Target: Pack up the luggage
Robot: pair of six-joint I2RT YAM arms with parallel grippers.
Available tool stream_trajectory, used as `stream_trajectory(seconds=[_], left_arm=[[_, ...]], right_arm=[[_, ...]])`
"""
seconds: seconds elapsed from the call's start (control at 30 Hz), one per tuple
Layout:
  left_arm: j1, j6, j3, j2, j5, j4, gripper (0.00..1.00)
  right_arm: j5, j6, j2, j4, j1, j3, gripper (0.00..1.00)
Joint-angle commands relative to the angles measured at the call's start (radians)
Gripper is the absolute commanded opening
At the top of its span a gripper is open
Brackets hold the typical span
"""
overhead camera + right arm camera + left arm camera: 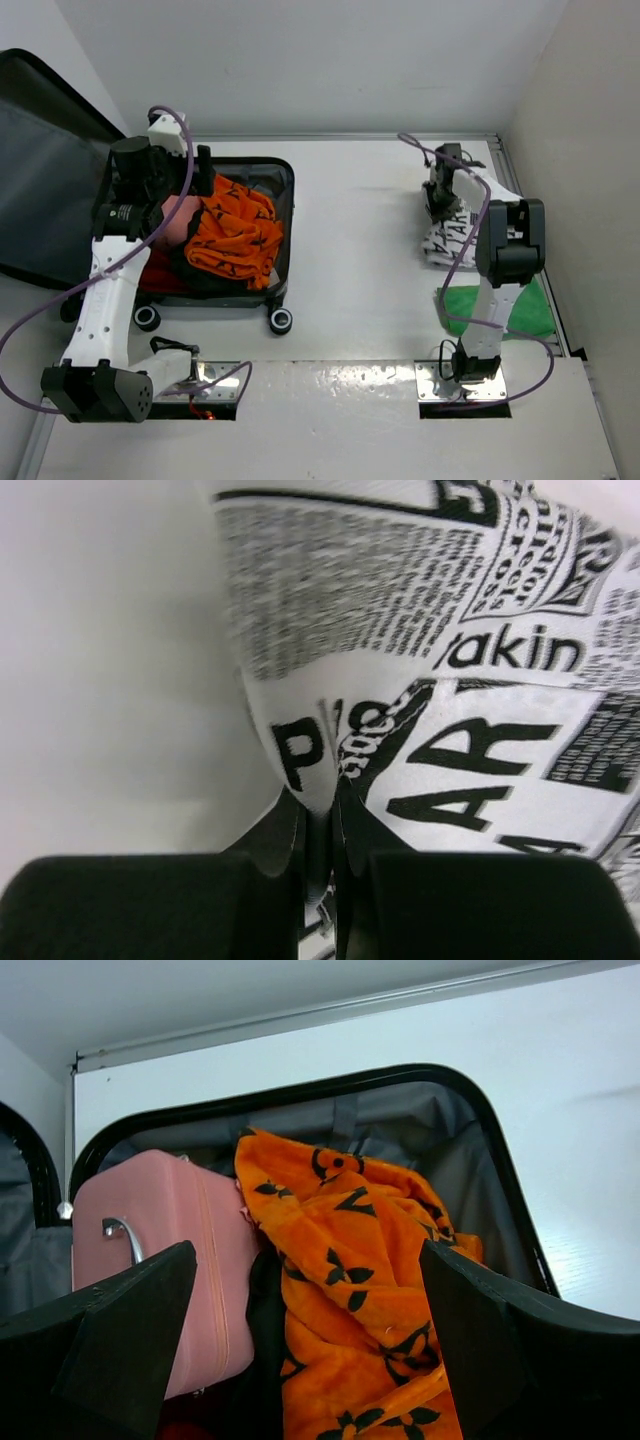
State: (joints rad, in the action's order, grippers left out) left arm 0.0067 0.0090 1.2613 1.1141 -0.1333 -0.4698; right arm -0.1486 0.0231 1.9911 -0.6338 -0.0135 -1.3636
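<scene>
The left claw (308,1285), released, hovers over the open luggage (400,1125); the right claw (318,830), well apart, pinches newsprint cloth (420,680).

An orange cloth (345,1290) with black motifs lies crumpled against a pink handled box (165,1250), with something red (158,278), perhaps more fabric, beneath them. Well apart on the white table (360,260), a newspaper-print cloth (400,630) lies near a green cloth (520,305).

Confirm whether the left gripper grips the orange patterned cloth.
No, the left gripper stands wide open above the orange patterned cloth.
</scene>
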Motion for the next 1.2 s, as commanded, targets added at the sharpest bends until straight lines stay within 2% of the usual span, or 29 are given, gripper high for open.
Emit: stream_trajectory(seconds=[0.0, 0.03, 0.1, 0.13, 0.23, 0.33, 0.37, 0.43, 0.63, 0.77, 0.93, 1.17], left_arm=[[0.044, -0.032, 0.023, -0.005, -0.021, 0.0, 1.0], [0.044, -0.032, 0.023, -0.005, -0.022, -0.01, 1.0], [0.058, -0.032, 0.023, -0.005, -0.032, -0.01, 1.0], [0.082, -0.041, 0.023, -0.005, -0.032, -0.01, 1.0], [0.117, -0.041, 0.023, -0.014, -0.054, -0.021, 1.0], [0.151, -0.041, 0.013, -0.023, -0.063, -0.03, 1.0], [0.16, -0.041, 0.013, -0.023, -0.063, -0.03, 1.0], [0.176, -0.041, 0.004, -0.043, -0.072, -0.039, 1.0], [0.226, -0.081, -0.026, -0.08, -0.103, -0.039, 1.0], [0.259, -0.09, -0.036, -0.103, -0.103, -0.05, 1.0], [0.279, -0.099, -0.036, -0.137, -0.112, -0.061, 1.0], [0.312, -0.09, -0.036, -0.166, -0.103, -0.093, 1.0]], right_arm=[[0.198, 0.152, -0.04, 0.116, -0.032, -0.231, 0.0], [0.283, 0.156, -0.037, 0.137, -0.034, -0.261, 0.0], [0.279, 0.187, -0.012, 0.198, -0.074, -0.339, 0.0], [0.34, 0.22, -0.006, 0.27, -0.086, -0.376, 0.0], [0.354, 0.262, 0.037, 0.408, -0.126, -0.437, 0.0], [0.385, 0.342, 0.138, 0.451, -0.175, -0.543, 0.0], [0.395, 0.353, 0.182, 0.469, -0.187, -0.639, 0.0], [0.467, 0.325, 0.239, 0.511, -0.255, -0.739, 0.0], [0.563, 0.255, 0.38, 0.696, -0.529, -0.811, 0.0], [0.595, 0.201, 0.402, 0.816, -0.68, -0.789, 0.0], [0.665, 0.043, 0.377, 0.908, -0.838, -0.715, 0.0], [0.826, -0.104, 0.29, 0.883, -0.898, -0.569, 0.0]])
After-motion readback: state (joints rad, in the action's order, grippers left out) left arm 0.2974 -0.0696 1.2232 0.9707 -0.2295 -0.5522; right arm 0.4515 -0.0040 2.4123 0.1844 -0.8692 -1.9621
